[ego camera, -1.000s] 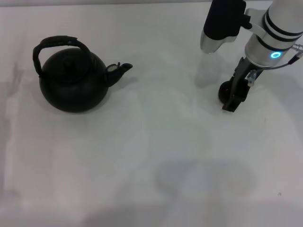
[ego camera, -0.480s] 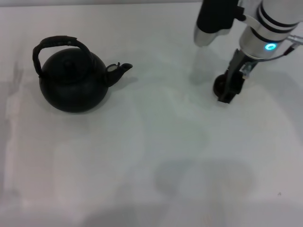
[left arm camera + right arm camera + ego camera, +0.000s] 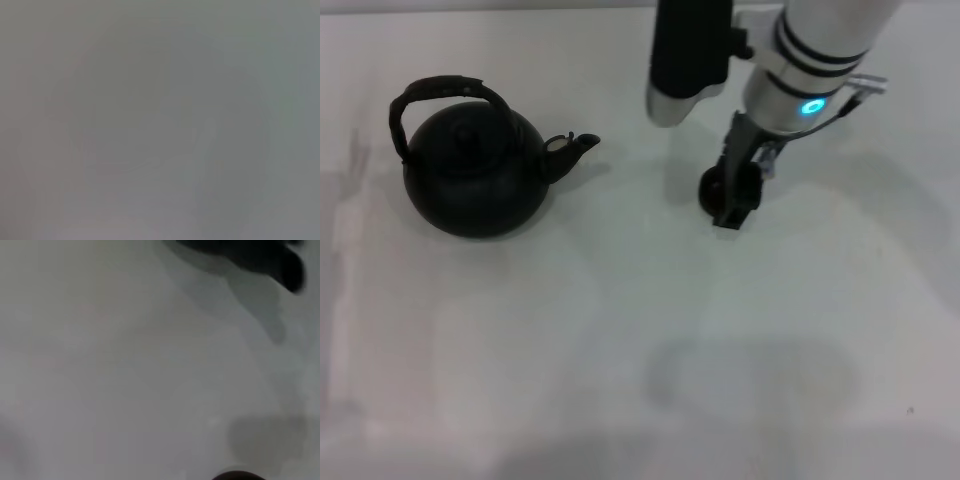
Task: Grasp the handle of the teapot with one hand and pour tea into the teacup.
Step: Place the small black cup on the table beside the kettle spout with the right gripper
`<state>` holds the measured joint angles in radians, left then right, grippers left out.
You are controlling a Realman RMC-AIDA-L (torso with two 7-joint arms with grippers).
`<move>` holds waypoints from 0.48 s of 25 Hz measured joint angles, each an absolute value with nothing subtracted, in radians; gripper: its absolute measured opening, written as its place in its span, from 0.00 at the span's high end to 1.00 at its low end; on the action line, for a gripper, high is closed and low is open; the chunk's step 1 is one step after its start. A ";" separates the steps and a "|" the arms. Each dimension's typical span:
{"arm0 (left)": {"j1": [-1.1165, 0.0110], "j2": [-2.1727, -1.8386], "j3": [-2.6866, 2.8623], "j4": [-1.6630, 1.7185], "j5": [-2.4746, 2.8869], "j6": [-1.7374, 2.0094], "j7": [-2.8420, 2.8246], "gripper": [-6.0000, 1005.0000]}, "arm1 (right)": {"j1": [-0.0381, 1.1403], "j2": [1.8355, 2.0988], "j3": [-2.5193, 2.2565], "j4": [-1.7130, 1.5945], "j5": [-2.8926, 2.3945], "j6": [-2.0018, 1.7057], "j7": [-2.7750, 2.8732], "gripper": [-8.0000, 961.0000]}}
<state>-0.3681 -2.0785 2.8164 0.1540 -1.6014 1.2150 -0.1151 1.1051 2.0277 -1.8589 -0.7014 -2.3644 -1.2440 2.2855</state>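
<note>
The black teapot (image 3: 470, 180) stands at the left of the white table, its arched handle (image 3: 440, 88) upright over the lid and its spout pointing right. The small black teacup (image 3: 711, 186) is right of the spout, a hand's width away, held low over the table by my right gripper (image 3: 732, 200), which comes down from the upper right and is shut on the cup's rim. Most of the cup is hidden behind the fingers. A dark edge at the bottom of the right wrist view (image 3: 235, 475) may be the cup. My left gripper is out of view.
The white table (image 3: 640, 340) stretches bare toward the front and right. My right arm's black and white links (image 3: 692, 50) hang over the back middle of the table.
My right gripper has slid left across the table with the teacup in it, from the far right toward the teapot's spout. The teapot has not moved.
</note>
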 joint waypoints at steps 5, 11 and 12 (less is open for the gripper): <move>-0.368 -2.079 2.816 0.155 -1.601 1.216 -0.115 0.13 | 1.136 2.028 -1.989 -0.704 -2.256 -1.186 2.286 0.24; -0.368 -2.079 2.816 0.159 -1.601 1.217 -0.115 0.13 | 1.165 2.028 -2.134 -0.696 -2.152 -1.104 2.286 0.24; -0.368 -2.079 2.816 0.160 -1.601 1.217 -0.115 0.13 | 1.167 2.028 -2.145 -0.695 -2.147 -1.096 2.286 0.24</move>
